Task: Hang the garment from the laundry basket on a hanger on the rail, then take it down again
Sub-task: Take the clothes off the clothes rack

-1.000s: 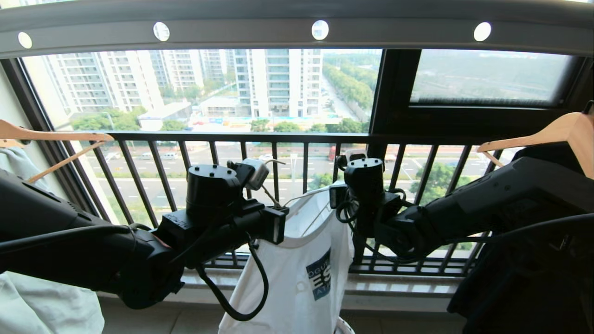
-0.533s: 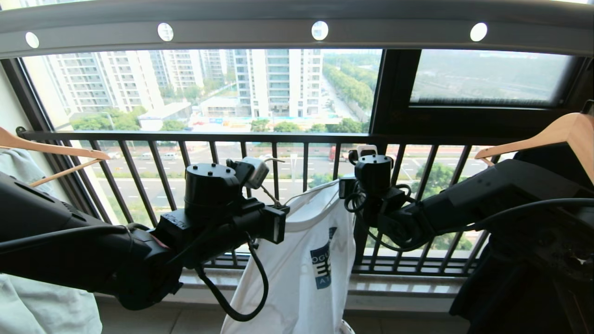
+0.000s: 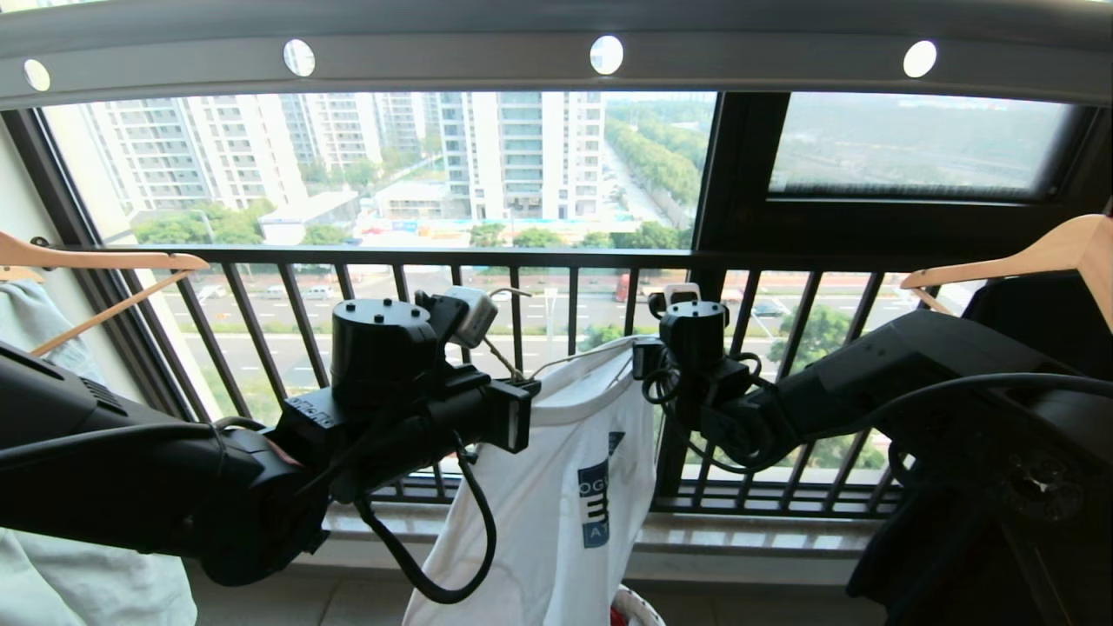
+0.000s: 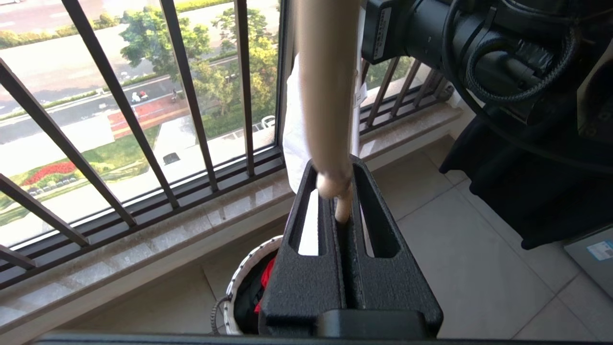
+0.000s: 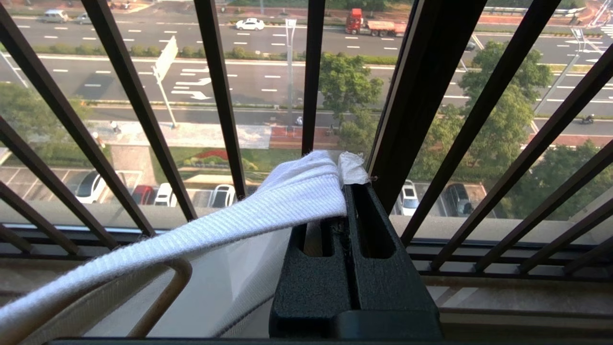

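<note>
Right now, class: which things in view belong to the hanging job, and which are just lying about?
Job:
- white T-shirt
- wire hanger
- grey rail
- laundry basket
- left gripper, shut on the hanger
- right gripper, shut on the T-shirt's collar

Lying about:
- wooden hangers
- window guard
- red cloth

Two matte black arms with bulky smooth shells end in drum-shaped wrist housings dotted with small screws. On the left arm (image 3: 130, 469) a thick black cable loops at six o'clock; coiled braided cables cling to the right arm (image 3: 869, 382). The textured black fingers (image 5: 306, 282) have slotted windows.
</note>
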Tool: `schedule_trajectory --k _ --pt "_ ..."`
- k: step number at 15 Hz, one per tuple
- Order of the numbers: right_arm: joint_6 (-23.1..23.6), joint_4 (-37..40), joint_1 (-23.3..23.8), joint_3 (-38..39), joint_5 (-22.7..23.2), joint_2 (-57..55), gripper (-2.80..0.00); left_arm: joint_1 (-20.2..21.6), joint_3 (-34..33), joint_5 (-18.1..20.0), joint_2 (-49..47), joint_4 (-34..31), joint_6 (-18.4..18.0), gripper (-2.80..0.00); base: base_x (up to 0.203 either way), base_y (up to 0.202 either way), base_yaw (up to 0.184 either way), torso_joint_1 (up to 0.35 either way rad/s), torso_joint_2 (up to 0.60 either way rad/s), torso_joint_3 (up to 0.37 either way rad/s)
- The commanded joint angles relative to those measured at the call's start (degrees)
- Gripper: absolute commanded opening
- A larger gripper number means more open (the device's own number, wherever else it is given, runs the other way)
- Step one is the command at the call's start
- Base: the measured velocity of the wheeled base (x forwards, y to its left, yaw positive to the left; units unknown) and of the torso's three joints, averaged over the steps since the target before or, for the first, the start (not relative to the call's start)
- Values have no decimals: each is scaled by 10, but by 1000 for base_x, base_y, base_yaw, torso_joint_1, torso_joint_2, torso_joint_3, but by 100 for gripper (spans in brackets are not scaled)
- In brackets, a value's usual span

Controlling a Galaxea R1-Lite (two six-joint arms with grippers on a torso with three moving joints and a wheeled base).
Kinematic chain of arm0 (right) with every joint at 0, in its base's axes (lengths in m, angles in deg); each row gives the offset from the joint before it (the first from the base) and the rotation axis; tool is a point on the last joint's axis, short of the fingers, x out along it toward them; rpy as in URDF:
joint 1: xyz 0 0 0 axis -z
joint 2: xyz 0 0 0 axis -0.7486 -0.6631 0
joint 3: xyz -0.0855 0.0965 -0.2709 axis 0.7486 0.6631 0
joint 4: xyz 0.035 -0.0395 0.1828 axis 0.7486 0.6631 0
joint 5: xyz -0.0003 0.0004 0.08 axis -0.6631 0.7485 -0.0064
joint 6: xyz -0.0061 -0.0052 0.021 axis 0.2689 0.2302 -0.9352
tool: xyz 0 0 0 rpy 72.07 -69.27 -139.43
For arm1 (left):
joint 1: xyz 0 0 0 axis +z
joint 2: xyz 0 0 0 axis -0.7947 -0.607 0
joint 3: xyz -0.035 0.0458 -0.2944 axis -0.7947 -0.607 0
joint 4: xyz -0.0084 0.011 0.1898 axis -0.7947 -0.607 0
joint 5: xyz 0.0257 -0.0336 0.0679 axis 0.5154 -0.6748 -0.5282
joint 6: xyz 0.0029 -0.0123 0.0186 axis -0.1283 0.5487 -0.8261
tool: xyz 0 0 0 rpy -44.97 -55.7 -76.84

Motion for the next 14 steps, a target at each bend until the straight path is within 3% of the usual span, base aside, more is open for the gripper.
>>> schedule_trajectory --k 1,8,14 --pt "-2 -3 18 -17 -3 -2 -280 -1 -9 0 2 2 -4 -280 0 0 0 0 0 0" --pt "-1 0 24 -19 -3 -16 -280 2 -7 -2 4 2 -9 -280 0 0 0 0 0 0" --pt "0 -3 -51 52 5 -7 -280 3 5 -6 4 3 -6 -280 0 0 0 0 0 0"
